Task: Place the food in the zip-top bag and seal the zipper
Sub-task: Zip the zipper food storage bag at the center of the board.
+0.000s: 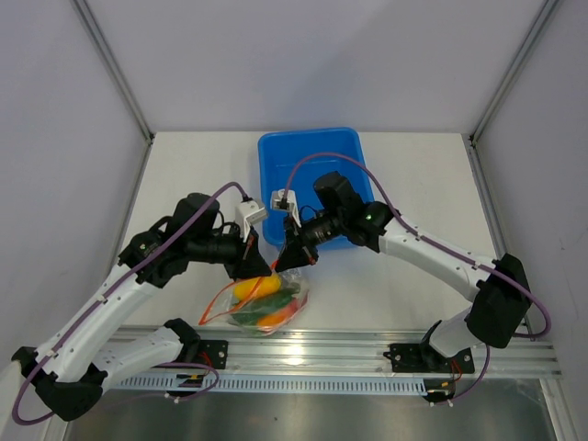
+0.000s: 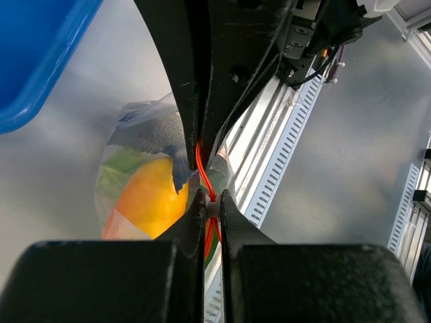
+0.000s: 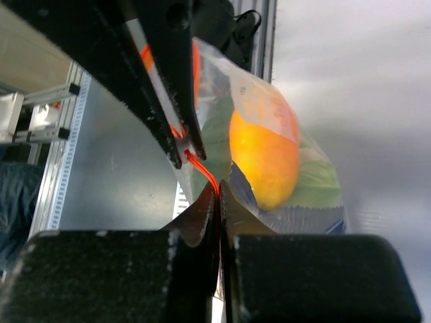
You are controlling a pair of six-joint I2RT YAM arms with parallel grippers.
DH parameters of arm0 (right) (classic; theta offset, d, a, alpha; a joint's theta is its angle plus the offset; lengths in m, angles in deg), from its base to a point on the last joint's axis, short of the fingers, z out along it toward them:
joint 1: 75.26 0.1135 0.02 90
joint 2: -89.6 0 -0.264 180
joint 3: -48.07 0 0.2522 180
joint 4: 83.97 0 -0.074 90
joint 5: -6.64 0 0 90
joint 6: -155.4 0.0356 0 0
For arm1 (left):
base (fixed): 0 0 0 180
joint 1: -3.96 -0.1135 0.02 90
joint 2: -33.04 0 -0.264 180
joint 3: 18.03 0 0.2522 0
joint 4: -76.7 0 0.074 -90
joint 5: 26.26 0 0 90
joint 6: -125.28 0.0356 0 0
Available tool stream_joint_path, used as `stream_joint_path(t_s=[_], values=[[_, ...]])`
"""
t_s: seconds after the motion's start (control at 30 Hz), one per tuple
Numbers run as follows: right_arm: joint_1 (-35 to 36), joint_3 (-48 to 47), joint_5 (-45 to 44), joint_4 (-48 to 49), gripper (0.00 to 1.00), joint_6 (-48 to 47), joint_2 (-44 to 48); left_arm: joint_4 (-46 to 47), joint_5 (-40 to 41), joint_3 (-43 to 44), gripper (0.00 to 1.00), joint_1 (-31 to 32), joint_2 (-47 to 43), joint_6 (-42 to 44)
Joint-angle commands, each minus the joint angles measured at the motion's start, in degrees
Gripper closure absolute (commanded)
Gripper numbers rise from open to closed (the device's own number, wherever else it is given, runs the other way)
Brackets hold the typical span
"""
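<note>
The clear zip-top bag (image 1: 262,305) hangs just above the table's near edge, holding an orange-yellow pepper (image 1: 258,287), green chilies (image 1: 280,299) and a red-orange fruit (image 1: 273,319). Its red-orange zipper (image 2: 203,175) runs between both grippers. My left gripper (image 1: 258,270) is shut on the zipper; in the left wrist view its jaws (image 2: 211,202) pinch the strip. My right gripper (image 1: 292,258) is shut on the zipper close beside it, seen in the right wrist view (image 3: 219,192). The pepper (image 3: 264,149) shows through the plastic. The cauliflower is hidden.
A blue plastic tub (image 1: 312,170) stands behind the grippers at the table's middle back. An aluminium rail (image 1: 367,354) runs along the near edge under the bag. White walls close in both sides.
</note>
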Motion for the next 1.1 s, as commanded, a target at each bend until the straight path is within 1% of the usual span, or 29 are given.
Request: stream_joint_path(t_s=[0.0,0.03,0.1,0.13,0.17,0.23,0.27,0.37,0.63,0.73,0.83,0.97,1.0,1.07], values=[[0.3,0.5,-8.6,4.0,1.0,7.1,1.3,3.5,-2.1,1.5,0.94,0.2,-0.7,-1.2],[0.4,1.2,-12.5,4.1,1.0,8.7,1.9,3.5,-1.4,1.6,0.94,0.1,-0.7,-1.4],[0.9,2.1,-16.0,4.4,1.0,12.6,2.7,3.3,-0.7,1.7,0.93,0.1,-0.6,-1.6],[1.1,3.4,-20.8,4.7,1.0,14.0,4.0,3.3,-0.1,1.9,0.91,0.1,-0.4,-1.7],[1.4,4.1,-23.6,5.3,1.0,17.3,4.6,3.4,0.2,1.9,0.91,0.2,-0.2,-1.9],[1.5,5.5,-27.7,5.5,1.0,19.9,6.5,3.2,1.1,2.5,0.89,0.2,0.5,-2.3],[1.5,6.7,-31.8,5.4,1.0,22.4,7.0,3.3,1.2,2.6,0.89,0.1,1.1,-2.3],[1.5,7.9,-38.2,3.4,1.0,24.3,8.3,3.2,1.5,2.7,0.88,0.2,2.0,-2.5],[1.5,10.7,-47.9,-1.7,1.0,26.5,12.1,2.6,2.7,2.6,0.88,0.2,2.3,-2.6],[1.5,10.8,-52.0,-5.3,1.0,26.4,13.1,2.3,3.0,2.7,0.88,0.2,2.3,-2.7],[1.3,11.3,-54.4,-6.8,1.0,26.4,14.3,1.9,3.1,2.8,0.89,0.2,2.2,-3.0],[0.8,11.3,-55.5,-9.0,1.0,27.3,16.3,1.0,3.4,3.0,0.89,0.1,1.7,-2.9],[0.8,11.3,-57.3,-9.3,1.0,27.4,17.0,0.5,3.7,2.9,0.89,0.2,1.5,-2.8],[0.5,11.1,-58.3,-10.6,1.0,27.4,17.7,0.0,4.1,2.8,0.89,0.2,0.8,-2.7]])
